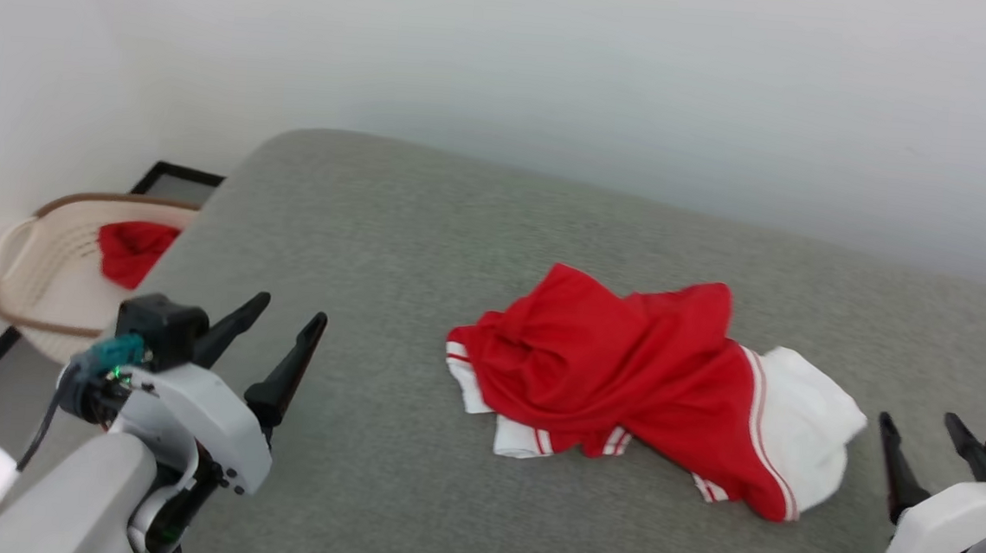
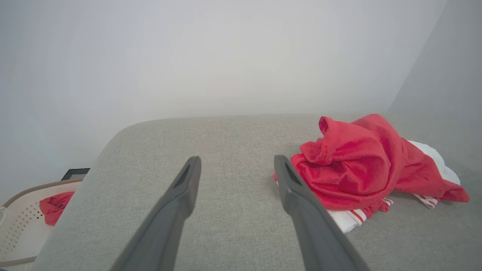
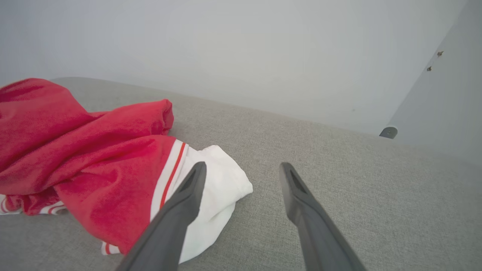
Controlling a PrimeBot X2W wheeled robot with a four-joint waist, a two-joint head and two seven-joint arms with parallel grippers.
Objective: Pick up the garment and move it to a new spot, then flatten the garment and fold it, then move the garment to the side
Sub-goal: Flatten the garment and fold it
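Lying crumpled on the grey cushion (image 1: 374, 242), the garment (image 1: 642, 382) sits between the two grippers and touches neither. The left gripper (image 1: 291, 309) has its fingers spread wide with nothing between them. The garment is off to its right and a little ahead, well apart in the head view. In the left wrist view the red heap shows just past the right-hand finger (image 2: 301, 195), with bare cushion in the gap between the fingers. The right gripper (image 1: 918, 418) is likewise wide open and holds nothing. The garment's white sleeve (image 1: 804, 420) lies near it, to its left. In the right wrist view that sleeve, edged by thin red and white stripes, sits partly behind the left-hand finger (image 3: 177, 218), and bare cushion lies ahead between the fingers. To the left of the left gripper, off the cushion's edge, a pale basket (image 1: 5, 242) holds a red cloth (image 1: 135, 250).
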